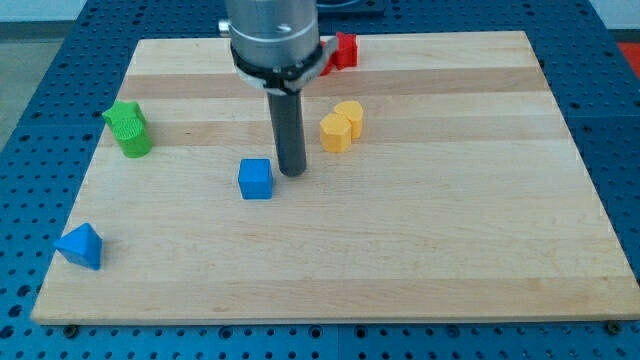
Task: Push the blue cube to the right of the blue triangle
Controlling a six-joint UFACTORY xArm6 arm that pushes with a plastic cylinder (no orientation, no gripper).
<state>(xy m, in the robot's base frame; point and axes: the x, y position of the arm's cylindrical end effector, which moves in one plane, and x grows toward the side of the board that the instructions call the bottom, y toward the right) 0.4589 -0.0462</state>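
The blue cube lies on the wooden board, left of its middle. The blue triangle sits near the board's lower left corner, far down and to the left of the cube. My tip rests on the board just to the right of the blue cube and slightly above it, a small gap apart. The rod rises from there to the arm's grey body at the view's top.
A green block stands at the left edge. Two yellow blocks sit right of my rod. Red blocks lie at the top, partly hidden behind the arm. The board sits on a blue perforated table.
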